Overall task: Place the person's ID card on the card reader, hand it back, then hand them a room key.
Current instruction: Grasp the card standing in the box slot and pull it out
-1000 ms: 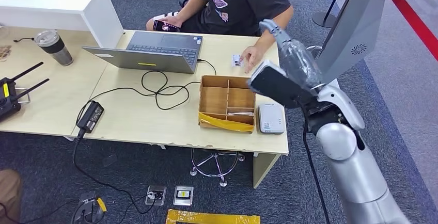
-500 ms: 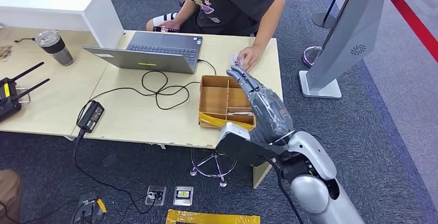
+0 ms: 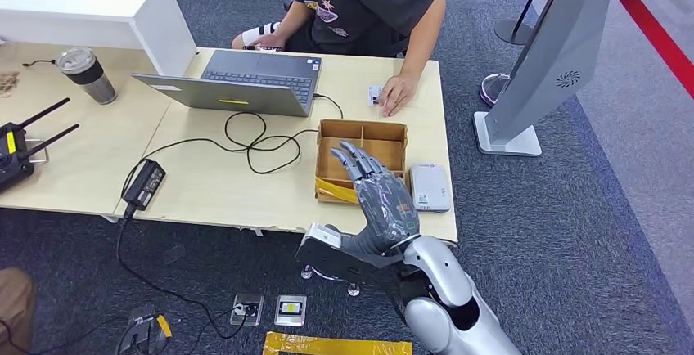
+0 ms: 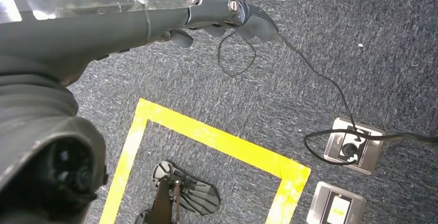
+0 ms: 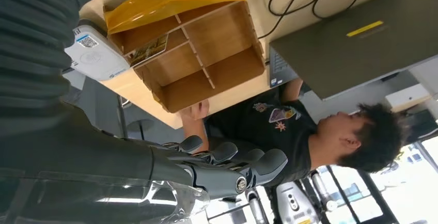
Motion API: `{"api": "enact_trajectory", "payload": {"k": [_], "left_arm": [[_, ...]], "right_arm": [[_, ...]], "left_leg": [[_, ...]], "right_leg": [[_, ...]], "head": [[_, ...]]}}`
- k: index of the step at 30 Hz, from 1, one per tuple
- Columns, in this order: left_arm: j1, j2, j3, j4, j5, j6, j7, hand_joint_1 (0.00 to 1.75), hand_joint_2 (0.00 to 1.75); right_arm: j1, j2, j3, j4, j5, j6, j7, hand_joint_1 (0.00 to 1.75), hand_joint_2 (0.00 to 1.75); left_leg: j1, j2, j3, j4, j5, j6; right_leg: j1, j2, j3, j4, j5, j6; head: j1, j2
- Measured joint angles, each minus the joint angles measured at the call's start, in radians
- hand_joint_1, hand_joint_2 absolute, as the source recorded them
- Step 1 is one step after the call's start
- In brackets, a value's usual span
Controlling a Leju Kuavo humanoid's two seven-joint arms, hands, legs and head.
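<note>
Head view. Seen from above: one pale wooden table (image 3: 205, 183), with one person (image 3: 360, 3) seated at its far side, leaning forward. Resting on the table under that person's hand (image 3: 398, 92), at the far right edge: one small white ID card (image 3: 375, 95), partly covered, details too small to read. Near the front right corner: one white card reader (image 3: 430, 186), nothing lying on it. Just beside the reader: one open wooden box (image 3: 361, 159) split into compartments, yellow tape along its front edge, something thin and flat lying in a front compartment, possibly room keys, not certain. Raised over the box's front: the robot's right hand (image 3: 378, 195), fingers spread and straight, holding nothing. Also on the table: one grey laptop (image 3: 237, 83), one black power brick (image 3: 144, 184) with a looping cable, one lidded tumbler (image 3: 86, 75), one black device with two antennas (image 3: 16, 155).

Judged from this: task barely begun. Card not yet picked up, nothing read, nothing handed back, no key given. All three steps left.

Left wrist view. Pointing down at grey carpet: the left hand (image 4: 222, 20), fingers loosely extended, nothing held. Below it: two floor sockets (image 4: 351, 146), one with a cable plugged in, and one yellow tape outline.

Right wrist view. Turned picture: right hand fingers (image 5: 227, 157) apart and empty, with the box, the reader and the seated person beyond them.
</note>
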Motion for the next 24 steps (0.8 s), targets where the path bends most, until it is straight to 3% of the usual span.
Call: {"api": "enact_trajectory", "payload": {"k": [10,17,24], "left_arm": [[-0.008,0.0,-0.007,0.0,-0.009,0.0,0.0,0.0,0.0],[-0.013,0.0,-0.017,0.0,-0.013,0.0,0.0,0.0,0.0],[-0.012,0.0,-0.023,0.0,-0.01,0.0,0.0,0.0,0.0]], "right_arm": [[-0.067,0.056,0.004,0.239,0.021,-0.191,-0.006,0.0,1.75],[-0.132,0.095,-0.003,0.406,-0.017,-0.213,-0.028,0.0,1.75],[-0.203,0.106,-0.021,0.537,0.009,-0.23,0.003,0.0,1.75]], "left_leg": [[0.0,0.0,0.0,0.0,0.0,0.0],[0.0,0.0,0.0,0.0,0.0,0.0],[0.0,0.0,0.0,0.0,0.0,0.0]], "right_leg": [[0.0,0.0,0.0,0.0,0.0,0.0],[0.0,0.0,0.0,0.0,0.0,0.0],[0.0,0.0,0.0,0.0,0.0,0.0]], "head": [[0.0,0.0],[0.0,0.0],[0.0,0.0]]}}
